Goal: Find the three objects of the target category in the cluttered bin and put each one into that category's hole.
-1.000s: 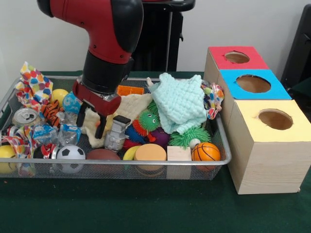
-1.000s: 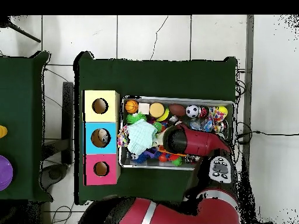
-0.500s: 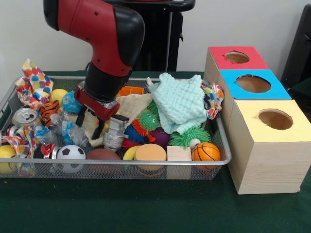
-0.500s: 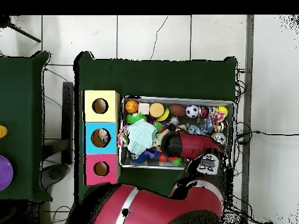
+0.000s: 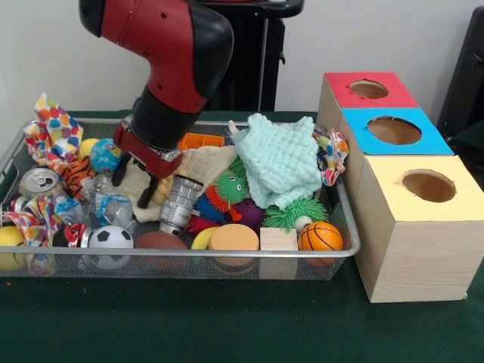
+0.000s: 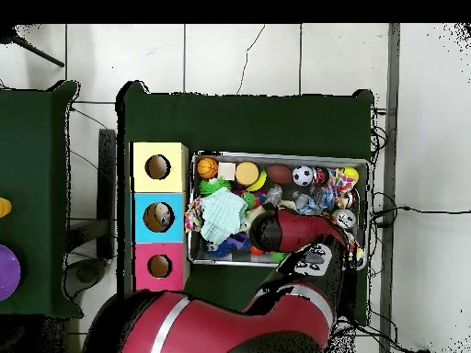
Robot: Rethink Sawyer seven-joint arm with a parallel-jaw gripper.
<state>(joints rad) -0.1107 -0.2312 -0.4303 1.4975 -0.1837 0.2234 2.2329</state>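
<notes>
The bin [image 5: 189, 257] is a silver wire-mesh basket full of toys, cloths and cans; in the overhead view [image 6: 276, 154] it lies beside the boxes. The hole [image 5: 369, 89] is the round one in the red-topped wooden box, farthest of the three boxes; it also shows in the overhead view [image 6: 159, 267]. My gripper [image 5: 134, 184] hangs tilted over a cream cloth [image 5: 198, 168] in the bin's left middle, open, nothing between its fingers. A silver can [image 5: 180, 204] leans just right of it. In the overhead view the arm [image 6: 290, 230] hides the gripper.
A blue-topped box [image 5: 393, 130] and a yellow-topped box [image 5: 427, 185] stand nearer than the red one. A mint cloth [image 5: 283, 159], green spiky toy [image 5: 231, 185], basketball [image 5: 320, 236], soccer ball [image 5: 111, 240], orange disc [image 5: 234, 238] and tin can [image 5: 39, 181] lie in the bin.
The gripper has shifted slightly left and tilted more. The silver can beside it has tipped from upright to leaning. Crinkled plastic items at the left have shifted.
</notes>
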